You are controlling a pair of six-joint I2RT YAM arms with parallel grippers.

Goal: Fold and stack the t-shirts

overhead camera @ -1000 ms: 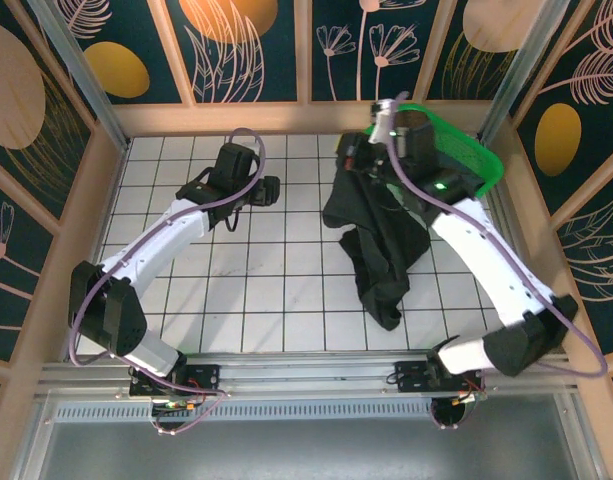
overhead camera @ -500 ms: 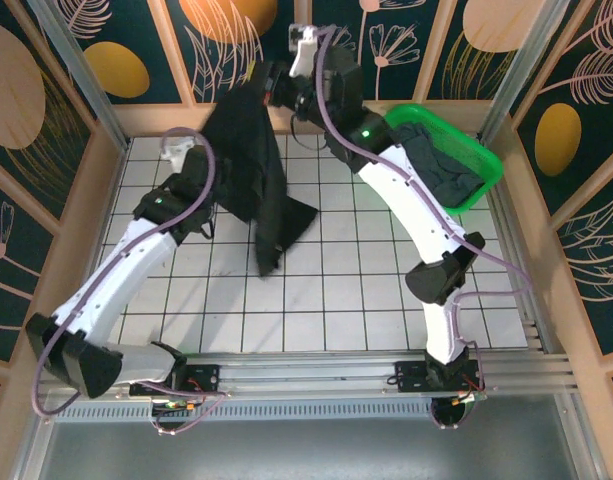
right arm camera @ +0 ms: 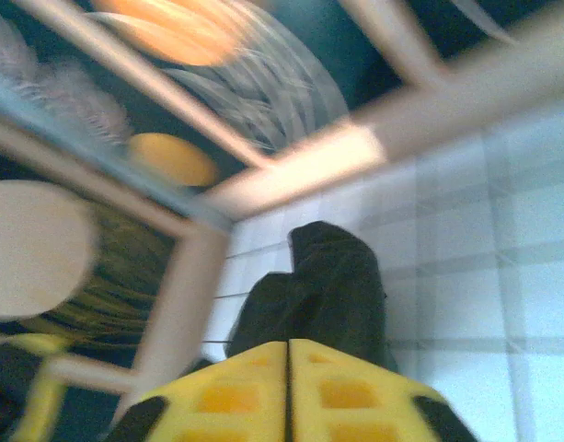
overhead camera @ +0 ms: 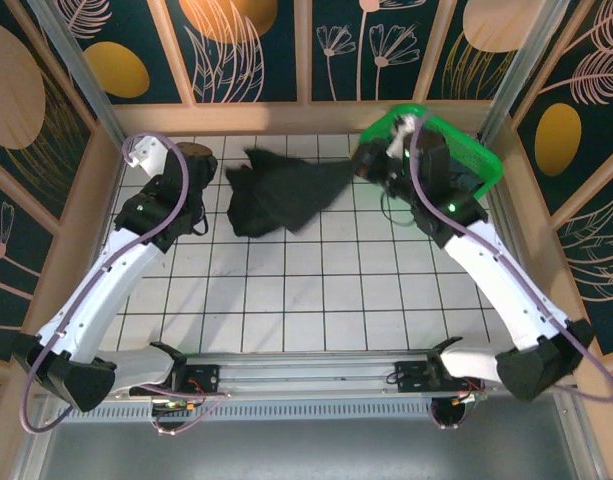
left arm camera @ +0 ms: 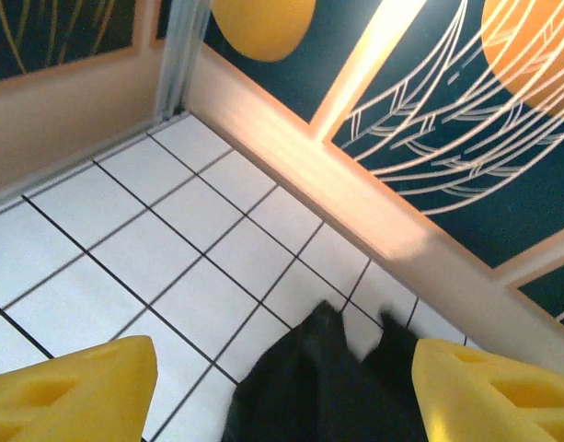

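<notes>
left pincer [overhead camera: 198, 165] at far left of white tiled worktop [overhead camera: 316, 290], released, yellow fingers [left arm camera: 70, 387] set wide apart, empty. black t-shirt [overhead camera: 281, 195] just right of it, bunched over far middle tiles, one end drawn out rightward. right pincer [overhead camera: 364, 165] at that end, clenched on black t-shirt, yellow fingers [right arm camera: 226, 396] pressed together, cloth running on from tips. green basket [overhead camera: 486, 160] at far right corner, behind right arm.

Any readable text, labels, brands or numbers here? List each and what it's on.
None readable.
No lettering on the black t-shirt, green basket, tiled table or wall panels; the panels carry only leaf and circle art.
The right wrist view is motion-blurred.
</notes>
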